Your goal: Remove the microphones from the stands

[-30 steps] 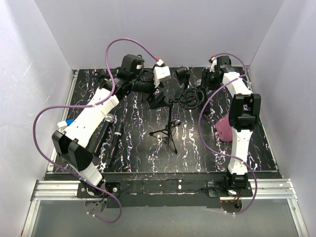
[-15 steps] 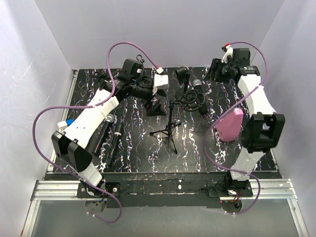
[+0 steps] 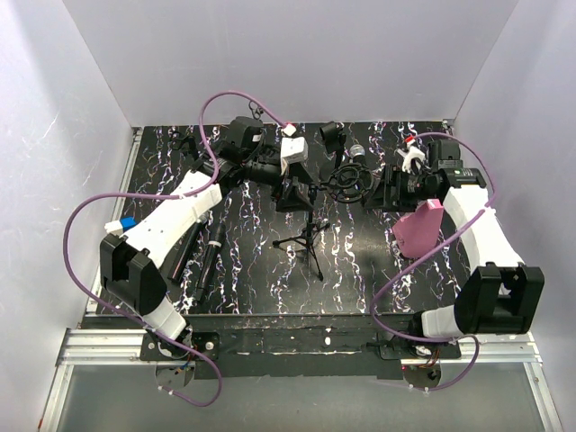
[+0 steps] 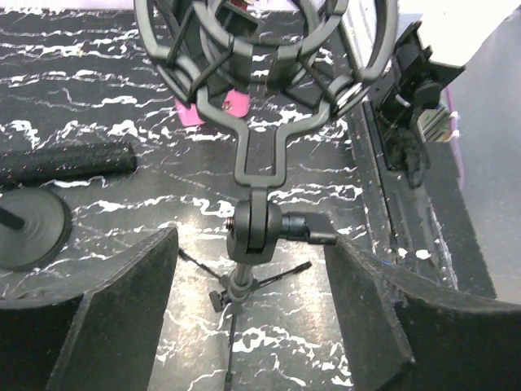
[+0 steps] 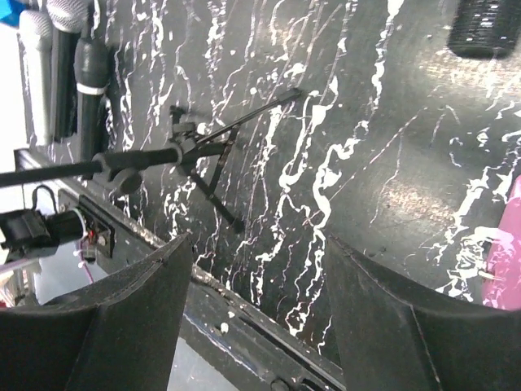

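Microphone (image 3: 355, 155): lying on the table behind the empty shock mount (image 4: 260, 57), silver grille pointing toward the far wall. It seemed to be gripped by neither arm, though the overhead view was cluttered there.

Stand (image 3: 310, 236): small black tripod, upright near the middle of the table (image 3: 360, 270). Its swivel joint (image 4: 259, 228) sat just below the mount's yoke.

Left gripper (image 4: 252, 261): fingers (image 4: 122, 326) spread wide, one on either side of the swivel joint and clear of it. In the overhead view it hung just left of the mount.

Right gripper (image 5: 256, 244): fingers (image 5: 383, 326) spread wide with only bare table between them. It was placed just right of the mount, apart from it. Its wrist camera looked down across the tripod legs.

Spare microphones (image 3: 210, 254): dark handheld units lying side by side on the left of the table, partly under the left arm.

Pink object (image 3: 418, 229): on the table below the right arm.

Round black base (image 4: 28, 228): at the left edge of the left wrist view, beside the dark microphone (image 4: 69, 161) lying flat.
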{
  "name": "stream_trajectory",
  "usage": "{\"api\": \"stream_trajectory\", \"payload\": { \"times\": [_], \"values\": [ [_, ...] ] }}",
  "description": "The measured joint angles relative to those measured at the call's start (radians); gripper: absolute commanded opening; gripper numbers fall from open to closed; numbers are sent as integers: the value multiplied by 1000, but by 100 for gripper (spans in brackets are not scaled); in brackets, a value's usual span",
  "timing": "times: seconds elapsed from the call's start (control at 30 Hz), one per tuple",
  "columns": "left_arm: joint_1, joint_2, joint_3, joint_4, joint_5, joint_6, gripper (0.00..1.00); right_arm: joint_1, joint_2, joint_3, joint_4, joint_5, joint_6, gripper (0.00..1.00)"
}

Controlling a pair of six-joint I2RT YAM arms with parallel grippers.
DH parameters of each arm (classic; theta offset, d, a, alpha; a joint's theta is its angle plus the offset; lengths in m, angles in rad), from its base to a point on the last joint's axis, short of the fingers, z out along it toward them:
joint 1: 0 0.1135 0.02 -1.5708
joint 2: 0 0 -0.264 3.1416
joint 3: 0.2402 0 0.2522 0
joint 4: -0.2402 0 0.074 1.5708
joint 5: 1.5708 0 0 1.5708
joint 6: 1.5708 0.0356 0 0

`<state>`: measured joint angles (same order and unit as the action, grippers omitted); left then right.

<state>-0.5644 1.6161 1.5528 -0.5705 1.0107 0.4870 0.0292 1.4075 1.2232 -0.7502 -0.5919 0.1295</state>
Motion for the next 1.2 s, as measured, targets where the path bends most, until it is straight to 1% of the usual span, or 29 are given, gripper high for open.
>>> {"api": "stream_trajectory", "payload": {
  "times": [0.1, 0.2, 0.27, 0.33, 0.37, 0.4, 0.47, 0.57, 0.73, 0.8, 0.83, 0.93, 1.03, 1.1, 1.2],
  "values": [
    [0, 0, -12, 72, 37, -80, 55, -1, -40, -10, -33, -40, -34, 73],
    [0, -1, -12, 135, 65, -146, 49, 0, -53, -43, -13, -131, -34, 73],
    [0, -1, -12, 150, 74, -178, 40, 9, -40, -62, 2, -180, -21, 72],
    [-1, -1, -11, 151, 80, -198, 27, 21, -13, -71, 30, -227, -6, 72],
    [-1, 3, 0, 133, 85, -188, 15, 29, -2, -76, 48, -243, 1, 71],
    [-1, 12, 23, 111, 80, -171, 0, 37, 7, -83, 66, -257, 15, 71],
    [-1, 36, 71, 64, 79, -146, 0, 55, 8, -113, 120, -285, 50, 71],
    [0, 45, 95, 11, 76, -122, 0, 92, 3, -154, 196, -306, 111, 73],
    [6, 43, 88, 30, 74, -148, 0, 151, -14, -177, 311, -346, 183, 79],
    [3, 29, 53, 78, 77, -181, 0, 166, -18, -180, 341, -359, 207, 79],
    [3, 14, 20, 134, 78, -223, 0, 180, -16, -179, 344, -362, 210, 79],
    [12, 2, -45, 295, 77, -366, 0, 199, 18, -157, 332, -370, 212, 73],
    [33, -1, -94, 436, 66, -496, 0, 209, 87, -122, 339, -373, 218, 68],
    [40, -3, -111, 485, 50, -552, 0, 210, 129, -118, 349, -379, 231, 64],
    [34, -3, -114, 504, 31, -588, 0, 218, 171, -118, 357, -389, 242, 59]
  ]
}}
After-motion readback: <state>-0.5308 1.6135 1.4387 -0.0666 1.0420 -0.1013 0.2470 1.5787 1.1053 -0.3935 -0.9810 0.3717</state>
